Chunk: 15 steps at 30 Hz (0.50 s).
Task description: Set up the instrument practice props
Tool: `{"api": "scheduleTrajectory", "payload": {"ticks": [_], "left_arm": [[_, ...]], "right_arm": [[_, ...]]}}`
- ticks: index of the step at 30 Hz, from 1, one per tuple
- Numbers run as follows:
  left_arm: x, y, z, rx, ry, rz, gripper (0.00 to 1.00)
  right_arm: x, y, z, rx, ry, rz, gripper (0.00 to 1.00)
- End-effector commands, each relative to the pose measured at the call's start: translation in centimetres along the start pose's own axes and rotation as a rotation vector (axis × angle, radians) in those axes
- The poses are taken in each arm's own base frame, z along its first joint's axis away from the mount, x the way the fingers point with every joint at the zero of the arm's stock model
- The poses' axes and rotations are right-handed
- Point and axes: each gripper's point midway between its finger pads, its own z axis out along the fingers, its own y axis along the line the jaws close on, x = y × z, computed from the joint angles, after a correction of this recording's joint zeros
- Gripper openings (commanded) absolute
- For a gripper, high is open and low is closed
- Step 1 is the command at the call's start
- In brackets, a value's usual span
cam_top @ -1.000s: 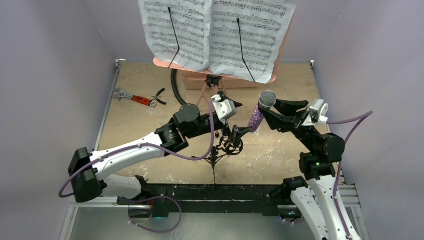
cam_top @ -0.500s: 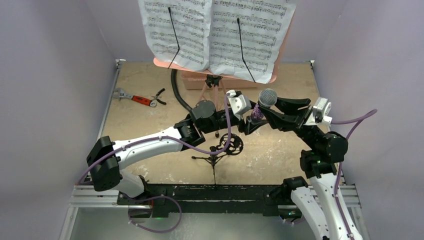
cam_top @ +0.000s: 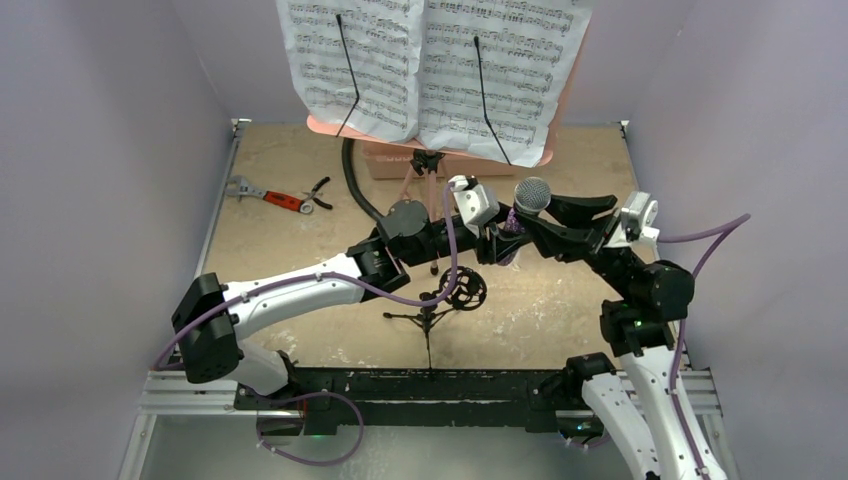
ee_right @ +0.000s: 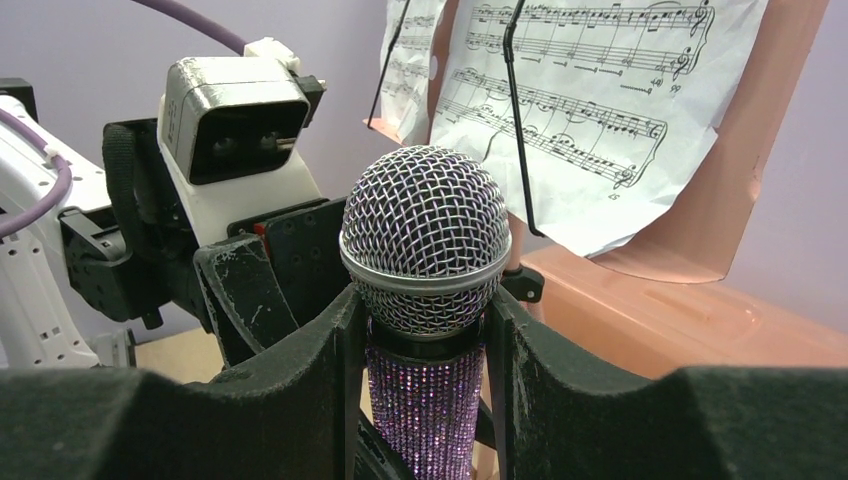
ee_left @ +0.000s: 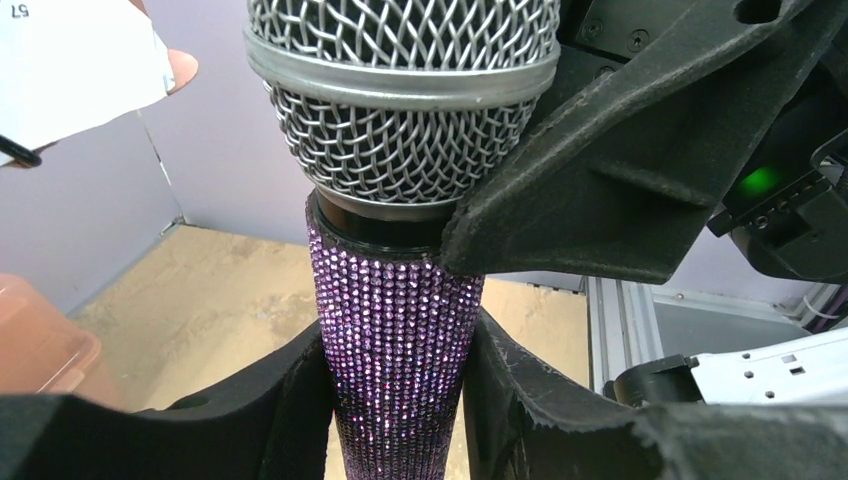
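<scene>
Moved: left claw (cam_top: 497, 232) closes in, now pinches mic (ee_left: 398, 330) handle.
Right claw (ee_right: 425, 330): clamped at mic neck.
Mic: head up, aloft; stand on bench (cam_top: 560, 310), nearer left arm.

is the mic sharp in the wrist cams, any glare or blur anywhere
Left wrist: microphone mesh and glitter sharp, the table behind it soft. Right wrist: its head crisp, sheet music legible, no glare. Top external: even light, faint shadows only.
</scene>
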Motion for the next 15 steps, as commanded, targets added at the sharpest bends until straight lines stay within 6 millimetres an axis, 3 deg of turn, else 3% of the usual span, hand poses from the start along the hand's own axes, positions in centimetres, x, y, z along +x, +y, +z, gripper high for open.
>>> {"api": "scheduleTrajectory", "payload": {"ticks": [1,3,6,12,15], "left_arm": [[-3.5,-0.1,-0.8,-0.017,-0.034,-0.004,0.00],[-3.0,-0.1,-1.2,-0.021,-0.002,0.003,0.00],[-1.8,0.0,-1.8,-0.029,0.062,0.010,0.00],[0.7,-0.6,-3.2,0.006,0.166,0.030,0.00],[0.6,-0.8,-3.2,0.016,0.163,0.034,0.00]], "right_arm": [[-3.6,0.0,0.6,0.012,-0.074,-0.117,0.37],[-4.0,0.1,0.7,0.010,-0.080,-0.125,0.58],[-4.6,0.2,0.8,0.009,-0.096,-0.143,0.76],[-7.7,-1.0,1.1,0.099,-0.137,-0.220,0.97],[-9.1,-1.1,1.4,0.112,-0.160,-0.244,0.98]]}}
